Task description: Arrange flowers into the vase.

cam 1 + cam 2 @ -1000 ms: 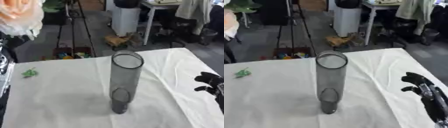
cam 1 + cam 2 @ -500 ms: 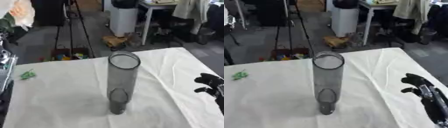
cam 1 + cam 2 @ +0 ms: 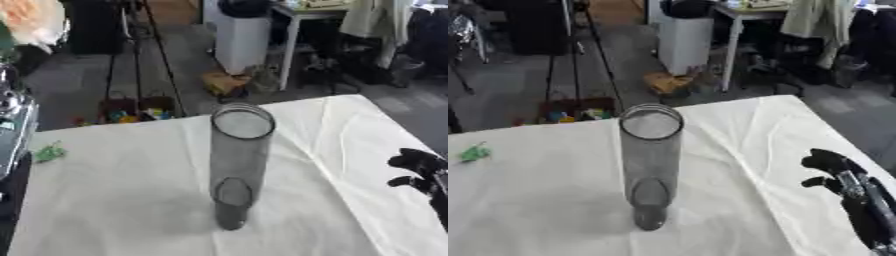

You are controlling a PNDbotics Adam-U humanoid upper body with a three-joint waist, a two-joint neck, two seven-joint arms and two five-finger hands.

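A tall grey see-through vase [image 3: 238, 165] stands upright in the middle of the white-clothed table [image 3: 122, 200], with nothing in it. A peach flower [image 3: 35, 20] hangs in the top left corner of the left eye view, well above and left of the vase. Below it, a silver and black part of my left arm [image 3: 9, 97] shows at the left edge; the hand itself is hidden. My right hand [image 3: 840, 176] rests open at the lower right, fingers pointing left, apart from the vase.
A small green scrap [image 3: 474, 152] lies on the cloth at the far left. Beyond the table's far edge stand a tripod [image 3: 144, 55], a white bin [image 3: 241, 35] and desks.
The peach flower has drifted up and left and no longer shows in the right eye view. The vase and my right hand have stayed put.
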